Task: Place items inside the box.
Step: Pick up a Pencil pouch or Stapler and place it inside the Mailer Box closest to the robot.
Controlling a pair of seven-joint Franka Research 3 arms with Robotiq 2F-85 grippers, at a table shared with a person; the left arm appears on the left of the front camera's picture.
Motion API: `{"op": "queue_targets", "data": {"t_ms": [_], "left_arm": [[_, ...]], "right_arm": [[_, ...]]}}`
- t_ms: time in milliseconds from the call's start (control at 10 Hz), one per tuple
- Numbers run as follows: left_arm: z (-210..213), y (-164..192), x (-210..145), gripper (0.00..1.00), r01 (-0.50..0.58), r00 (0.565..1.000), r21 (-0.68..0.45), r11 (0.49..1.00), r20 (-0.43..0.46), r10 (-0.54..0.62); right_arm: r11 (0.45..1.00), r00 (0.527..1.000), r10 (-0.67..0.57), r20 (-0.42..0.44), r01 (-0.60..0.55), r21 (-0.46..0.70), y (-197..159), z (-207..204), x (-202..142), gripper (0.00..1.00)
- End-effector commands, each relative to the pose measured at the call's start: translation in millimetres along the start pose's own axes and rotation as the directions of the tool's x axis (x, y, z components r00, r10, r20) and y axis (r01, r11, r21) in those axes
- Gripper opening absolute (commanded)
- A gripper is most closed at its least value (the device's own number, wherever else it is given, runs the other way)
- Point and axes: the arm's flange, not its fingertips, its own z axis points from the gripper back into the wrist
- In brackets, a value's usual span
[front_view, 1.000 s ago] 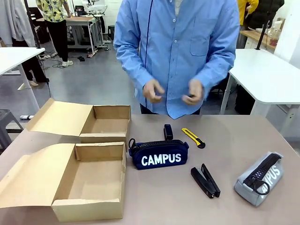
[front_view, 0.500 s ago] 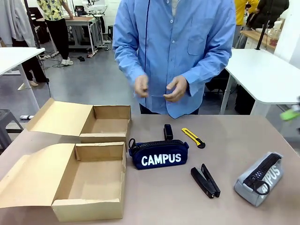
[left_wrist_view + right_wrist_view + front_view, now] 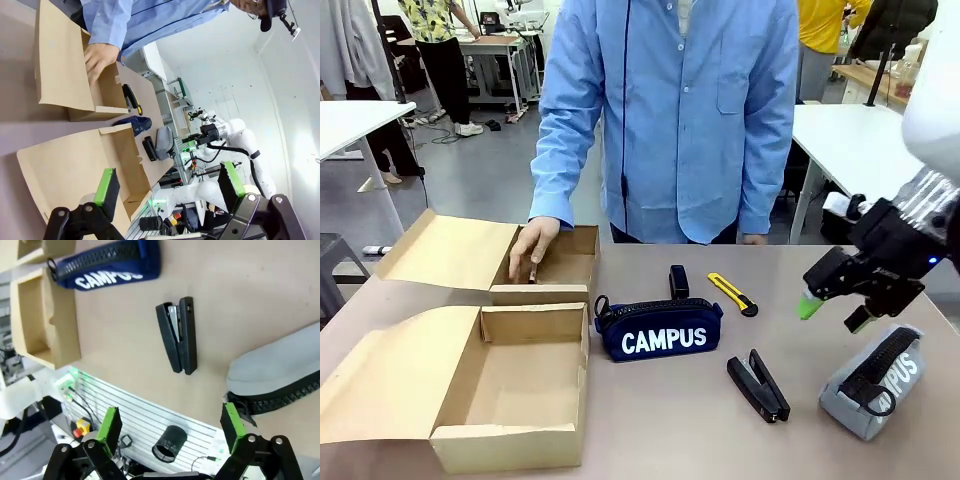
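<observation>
The left end effector [image 3: 169, 182], wide open and empty, faces an open cardboard box [image 3: 510, 385] at the worktop's [image 3: 660, 445] left. A person's hand [image 3: 532, 248] reaches into a second box [image 3: 560, 262] behind it. On the worktop beside the boxes lie a navy pouch [image 3: 660, 330] lettered "CAMPUS", a small black block [image 3: 678, 281], a yellow-black utility knife [image 3: 732, 294] and a black stapler [image 3: 758, 386]. The right end effector [image 3: 833, 312], spread and holding nothing, hovers above the grey pouch [image 3: 872, 380], whose white lettering is partly hidden.
</observation>
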Motion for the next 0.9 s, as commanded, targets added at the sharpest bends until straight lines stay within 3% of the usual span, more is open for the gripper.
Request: {"op": "queue_targets", "data": {"t_ms": [0, 100, 200, 300, 700, 800], "left_arm": [[0.6, -1.4, -0.8, 1.0, 0.02, 1.0, -0.017, 1.0, 0.007, -0.02], [0.6, -1.4, -0.8, 1.0, 0.02, 1.0, -0.017, 1.0, 0.007, -0.02], [0.6, -1.4, -0.8, 1.0, 0.02, 1.0, -0.017, 1.0, 0.007, -0.02], [0.6, -1.4, -0.8, 1.0, 0.02, 1.0, -0.017, 1.0, 0.007, -0.02], [0.6, -1.4, -0.8, 1.0, 0.02, 1.0, -0.017, 1.0, 0.007, -0.02], [0.6, -1.4, -0.8, 1.0, 0.02, 1.0, -0.017, 1.0, 0.007, -0.02]], "right_arm": [[0.999, 0.999, 0.003, 0.044, -0.005, 0.049, -10.3, 25.3, -3.9, 1.0], [1.0, 1.0, 0.0, 0.0, 0.0, 0.0, 0.0, 0.0, 0.0, 1.0], [0.982, 0.978, 0.132, -0.159, -0.152, -0.117, 28.3, -34.6, 2.0, 1.0], [0.968, 0.936, 0.203, -0.288, -0.236, -0.086, 41.1, -76.4, 7.3, 1.0], [0.964, 0.928, 0.112, -0.355, -0.189, -0.189, 30.6, -167.1, 20.3, 1.0], [0.95, 0.946, 0.077, -0.314, -0.166, -0.266, 26.7, -173.5, 22.4, 1.0]]}}
